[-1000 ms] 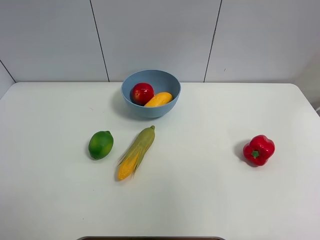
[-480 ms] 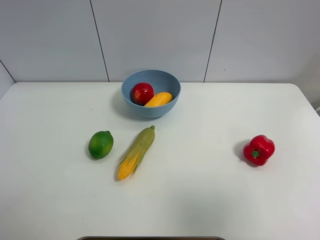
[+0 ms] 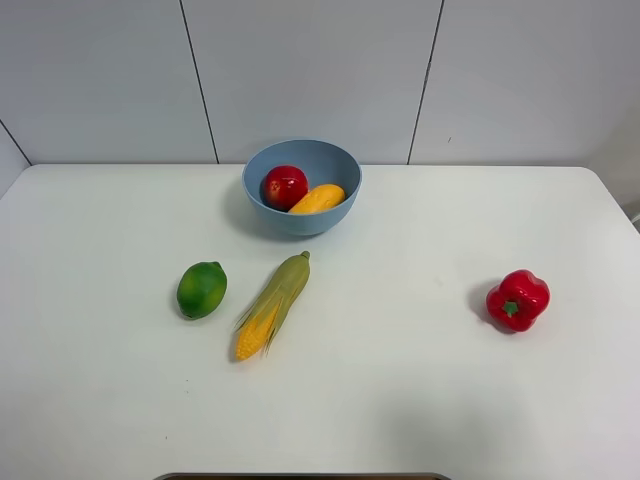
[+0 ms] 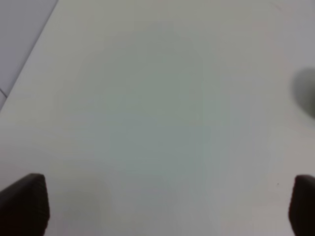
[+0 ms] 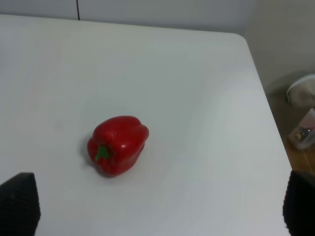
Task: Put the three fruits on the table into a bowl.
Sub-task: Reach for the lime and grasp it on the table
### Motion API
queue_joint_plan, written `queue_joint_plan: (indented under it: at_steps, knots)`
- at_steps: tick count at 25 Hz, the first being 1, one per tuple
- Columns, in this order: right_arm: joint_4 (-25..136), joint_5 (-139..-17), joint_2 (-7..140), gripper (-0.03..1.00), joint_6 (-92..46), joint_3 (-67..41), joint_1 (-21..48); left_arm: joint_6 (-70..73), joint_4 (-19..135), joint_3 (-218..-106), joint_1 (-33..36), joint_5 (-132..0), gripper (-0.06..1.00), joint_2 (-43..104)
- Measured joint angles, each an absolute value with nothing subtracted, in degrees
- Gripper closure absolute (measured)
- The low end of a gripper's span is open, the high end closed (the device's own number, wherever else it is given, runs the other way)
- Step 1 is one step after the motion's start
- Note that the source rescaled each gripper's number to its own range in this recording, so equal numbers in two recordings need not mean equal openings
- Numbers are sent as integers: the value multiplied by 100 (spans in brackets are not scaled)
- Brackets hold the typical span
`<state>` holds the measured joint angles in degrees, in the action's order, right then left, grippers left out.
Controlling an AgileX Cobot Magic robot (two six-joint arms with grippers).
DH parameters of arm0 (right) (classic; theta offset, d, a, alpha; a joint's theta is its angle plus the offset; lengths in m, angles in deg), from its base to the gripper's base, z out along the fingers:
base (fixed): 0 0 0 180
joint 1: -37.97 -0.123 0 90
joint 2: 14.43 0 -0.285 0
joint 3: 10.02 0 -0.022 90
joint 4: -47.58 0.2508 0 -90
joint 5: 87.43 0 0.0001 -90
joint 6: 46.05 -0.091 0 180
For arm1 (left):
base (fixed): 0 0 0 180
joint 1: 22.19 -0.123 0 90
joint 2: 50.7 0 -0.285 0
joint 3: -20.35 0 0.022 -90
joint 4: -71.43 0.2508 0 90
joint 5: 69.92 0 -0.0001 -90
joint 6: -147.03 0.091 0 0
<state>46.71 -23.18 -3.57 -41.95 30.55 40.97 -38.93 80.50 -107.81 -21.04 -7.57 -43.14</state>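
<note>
While nothing on the table has moved since a second ago, the surface (image 3: 420,400) bears the bowl (image 3: 300,222) holding mango (image 3: 317,198) and apple (image 3: 285,186), the lime (image 3: 202,289) outside beside the corn cob (image 3: 272,305), and only the wrist views show the left claw (image 4: 163,205) and right claw (image 5: 160,204) spread apart, the latter near the bell pepper (image 5: 118,145).

The red apple (image 3: 285,186) and yellow-orange mango (image 3: 317,199) touch inside the light-blue bowl (image 3: 340,163); the green lime (image 3: 202,289) lies on the white table (image 3: 400,400).
</note>
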Motion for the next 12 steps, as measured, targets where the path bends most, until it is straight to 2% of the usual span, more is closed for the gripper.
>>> queue_joint_plan:
  at_steps: [12]
  knots:
    - [4758, -2437, -681, -3, -4384, 3436, 4097, -3893, 8050, -10781, -2104, -757, -6, -4314]
